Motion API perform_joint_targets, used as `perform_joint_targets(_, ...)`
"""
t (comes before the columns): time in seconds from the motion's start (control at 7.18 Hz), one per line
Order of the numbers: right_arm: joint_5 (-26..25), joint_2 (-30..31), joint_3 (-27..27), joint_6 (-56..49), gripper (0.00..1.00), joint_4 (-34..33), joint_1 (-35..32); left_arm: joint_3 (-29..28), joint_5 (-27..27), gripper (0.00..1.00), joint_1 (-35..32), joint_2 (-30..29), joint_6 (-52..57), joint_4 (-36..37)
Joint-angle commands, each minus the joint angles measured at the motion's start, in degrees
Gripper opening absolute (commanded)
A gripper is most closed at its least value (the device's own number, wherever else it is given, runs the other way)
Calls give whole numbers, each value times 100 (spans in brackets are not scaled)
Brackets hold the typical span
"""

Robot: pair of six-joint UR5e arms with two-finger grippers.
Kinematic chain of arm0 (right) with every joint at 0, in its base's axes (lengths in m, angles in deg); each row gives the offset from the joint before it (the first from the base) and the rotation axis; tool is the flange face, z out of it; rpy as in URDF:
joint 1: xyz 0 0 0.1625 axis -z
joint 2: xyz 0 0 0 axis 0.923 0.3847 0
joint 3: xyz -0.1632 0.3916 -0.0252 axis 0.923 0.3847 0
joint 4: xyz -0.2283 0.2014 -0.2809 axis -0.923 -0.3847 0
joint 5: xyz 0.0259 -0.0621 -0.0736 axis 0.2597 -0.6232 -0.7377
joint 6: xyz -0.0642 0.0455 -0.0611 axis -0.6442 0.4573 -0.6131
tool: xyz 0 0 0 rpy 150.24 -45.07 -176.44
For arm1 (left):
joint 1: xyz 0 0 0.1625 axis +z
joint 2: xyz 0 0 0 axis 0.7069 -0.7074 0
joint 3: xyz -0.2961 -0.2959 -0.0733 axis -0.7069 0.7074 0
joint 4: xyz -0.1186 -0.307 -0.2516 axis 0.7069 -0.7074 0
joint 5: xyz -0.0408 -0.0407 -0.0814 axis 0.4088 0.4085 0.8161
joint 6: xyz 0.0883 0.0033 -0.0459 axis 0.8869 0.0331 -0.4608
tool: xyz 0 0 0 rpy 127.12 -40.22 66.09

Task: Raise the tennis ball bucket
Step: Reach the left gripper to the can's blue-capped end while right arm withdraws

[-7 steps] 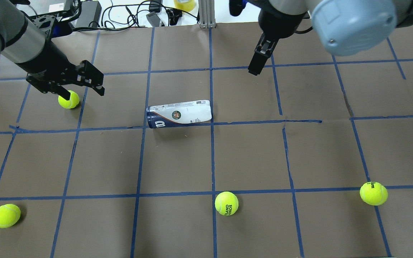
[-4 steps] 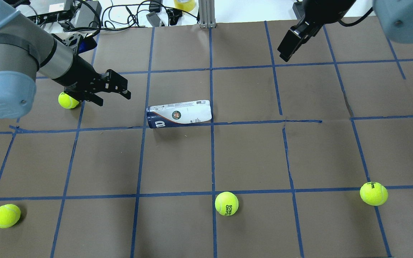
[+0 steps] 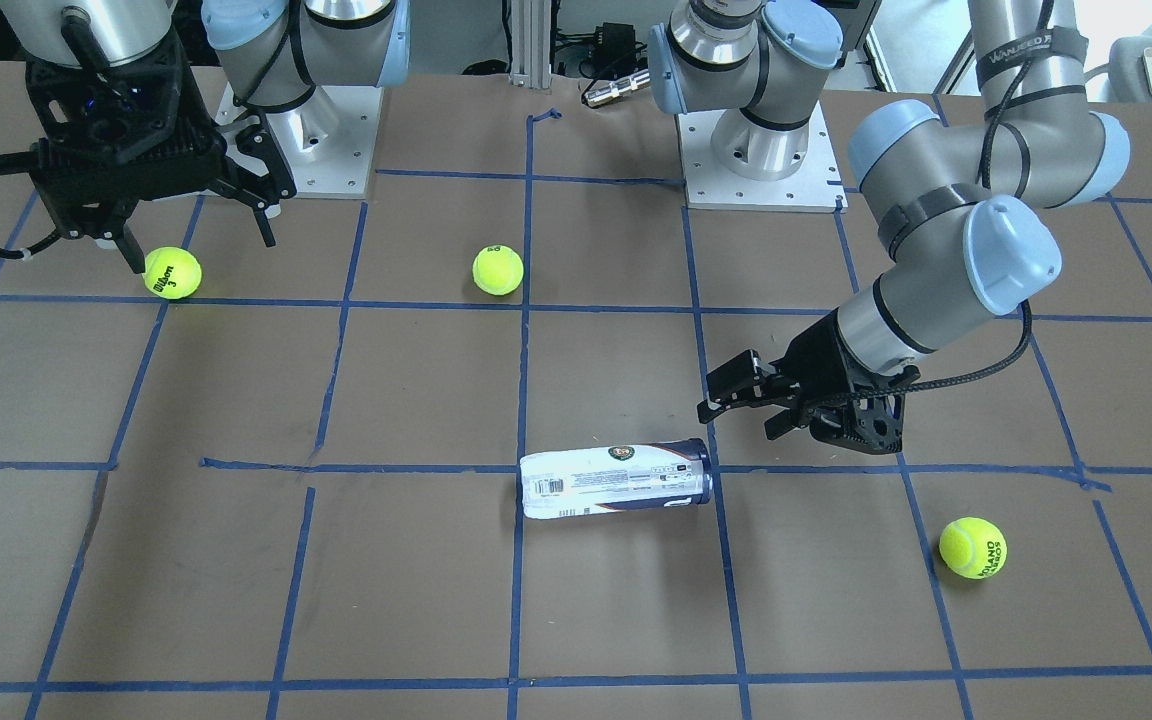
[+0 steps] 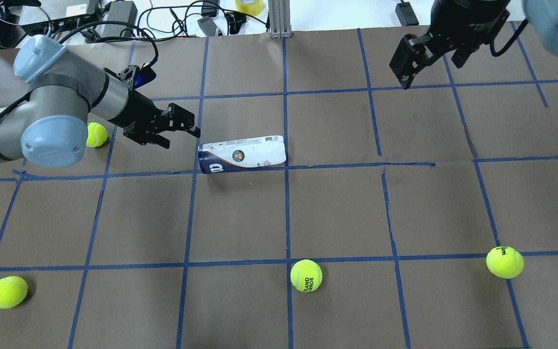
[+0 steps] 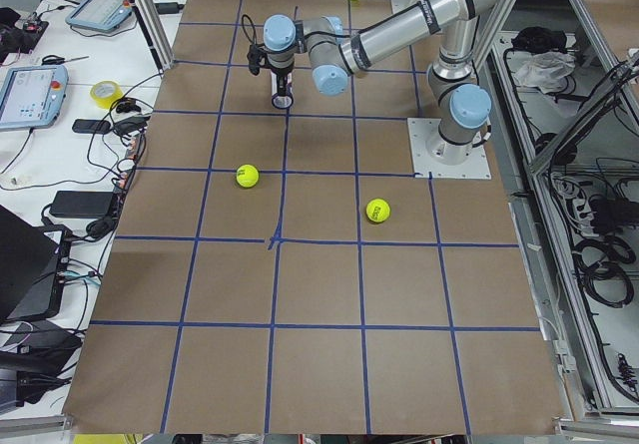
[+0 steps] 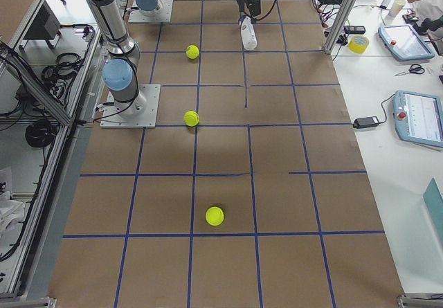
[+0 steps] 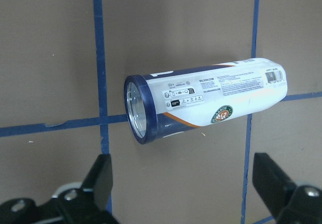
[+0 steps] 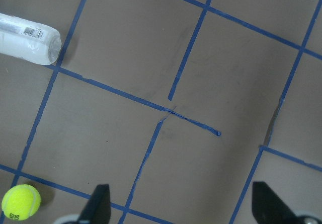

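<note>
Front-facing cam: the slim white tennis ball bucket (image 3: 616,480) with the navy blue band lies flat on the brown paper-covered table (image 3: 236,560), long axis running 9-to-3, navy end at 3. The black two-finger left claw (image 3: 736,405) hangs near that end, spread wide and holding nothing, with the bucket at its 7 o'clock. Overhead: the right claw (image 4: 431,72) is well apart, out at the bucket's 2 o'clock. Left wrist cam: bucket at 12 o'clock, crosswise, untouched. Right wrist cam shows those fingers spread too. Left's nearer, so I'd bet it grabs.
</note>
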State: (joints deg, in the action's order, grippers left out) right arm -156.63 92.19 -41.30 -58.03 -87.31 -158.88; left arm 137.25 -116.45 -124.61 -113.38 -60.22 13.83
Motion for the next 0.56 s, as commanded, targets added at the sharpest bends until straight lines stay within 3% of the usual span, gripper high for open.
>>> perform_joint_targets(0.0, 295, -2, -11, 941, 100, 102, 9, 20, 20, 100, -9, -368, -2, 292)
perform_joint_targets(0.42, 314, 41, -73, 1302, 100, 190, 18, 29, 222, 100, -18, -703, -28, 468)
